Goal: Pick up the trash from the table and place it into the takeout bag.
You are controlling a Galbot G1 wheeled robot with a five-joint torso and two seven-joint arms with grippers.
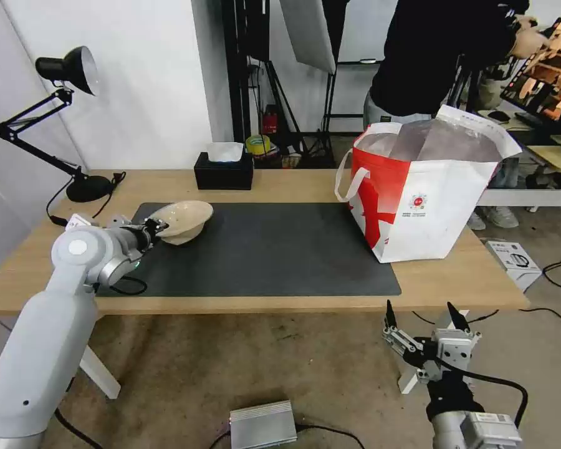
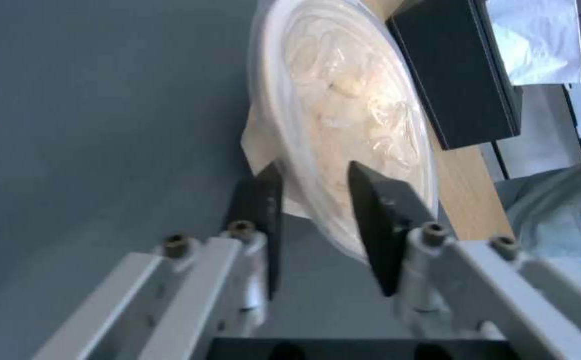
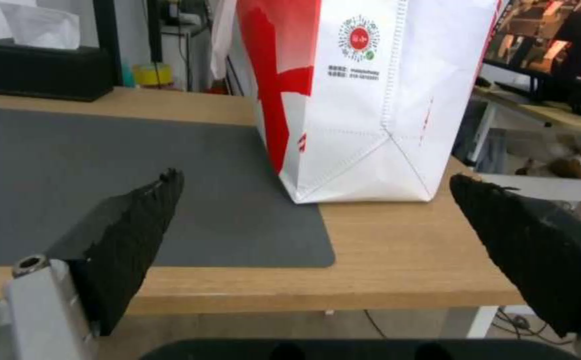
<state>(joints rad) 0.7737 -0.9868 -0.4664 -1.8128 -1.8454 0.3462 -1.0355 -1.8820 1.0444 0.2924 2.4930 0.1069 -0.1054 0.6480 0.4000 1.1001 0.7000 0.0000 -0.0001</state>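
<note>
The shallow beige pulp bowl (image 1: 184, 219) is tilted over the left end of the dark grey mat (image 1: 262, 249). My left gripper (image 1: 158, 227) is closing on its near rim. In the left wrist view the fingers (image 2: 377, 220) stand apart on either side of the rim of the bowl (image 2: 350, 110), which holds crumpled clear film. The red-and-white takeout bag (image 1: 430, 206) stands open on the right end of the table (image 1: 293, 181). My right gripper (image 1: 424, 308) hangs open below the table's front edge, facing the bag (image 3: 370, 100), with nothing between its fingers.
A black tissue box (image 1: 224, 171) sits at the table's back edge behind the bowl. A black desk lamp (image 1: 75, 68) stands at the back left corner. A person stands behind the bag. A silver box (image 1: 262, 424) and a white box (image 1: 511, 262) lie on the floor.
</note>
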